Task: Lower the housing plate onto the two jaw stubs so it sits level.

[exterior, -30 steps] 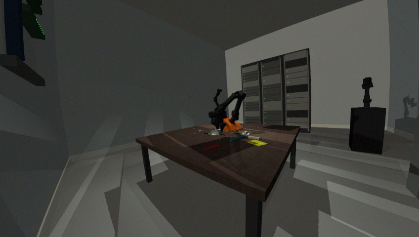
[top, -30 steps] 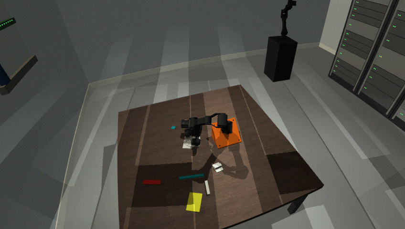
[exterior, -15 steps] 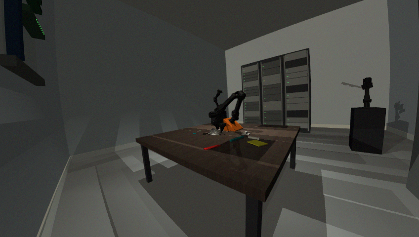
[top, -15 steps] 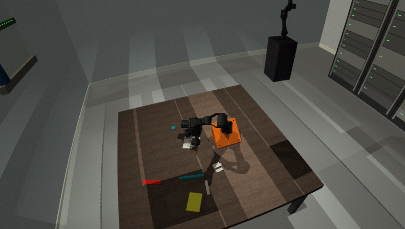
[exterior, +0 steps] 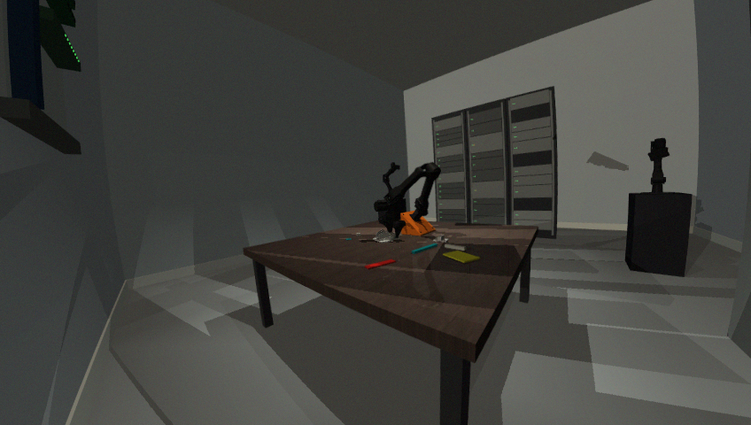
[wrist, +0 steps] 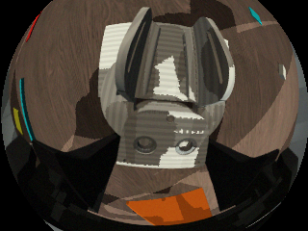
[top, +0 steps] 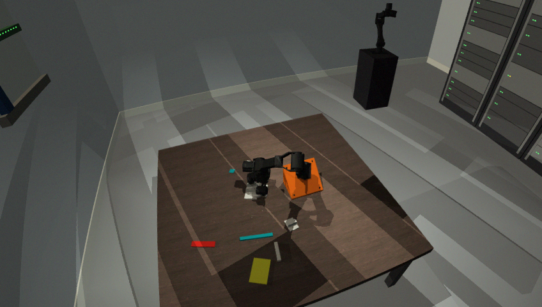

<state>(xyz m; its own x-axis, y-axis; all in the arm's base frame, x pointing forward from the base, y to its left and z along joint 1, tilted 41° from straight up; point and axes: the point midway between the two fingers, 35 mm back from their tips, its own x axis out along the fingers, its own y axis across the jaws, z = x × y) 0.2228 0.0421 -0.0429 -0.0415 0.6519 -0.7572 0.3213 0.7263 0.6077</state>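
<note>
The grey-white housing plate [wrist: 166, 126], with two round holes, lies over the near part of the gripper assembly. My gripper [wrist: 162, 141] is shut on it, one black fingertip at each side edge. The two curved jaws [wrist: 135, 58] [wrist: 215, 60] stand side by side beyond the plate, roughly parallel with a wide gap. A pale base [wrist: 110, 42] shows under them. The assembly is small in the top and exterior views, partly behind the arm. The plate covers the stubs and pins, and whether it is fully seated or slightly raised cannot be told.
An orange mount [top: 300, 188] [wrist: 180, 209] stands beside the assembly. A small white part [top: 291, 224], a cyan strip [top: 255, 236], a red strip [top: 202, 244], a pale strip [top: 277, 251] and a yellow block [top: 260, 270] lie on the table. A small cyan piece [top: 231, 171] lies beyond the arm.
</note>
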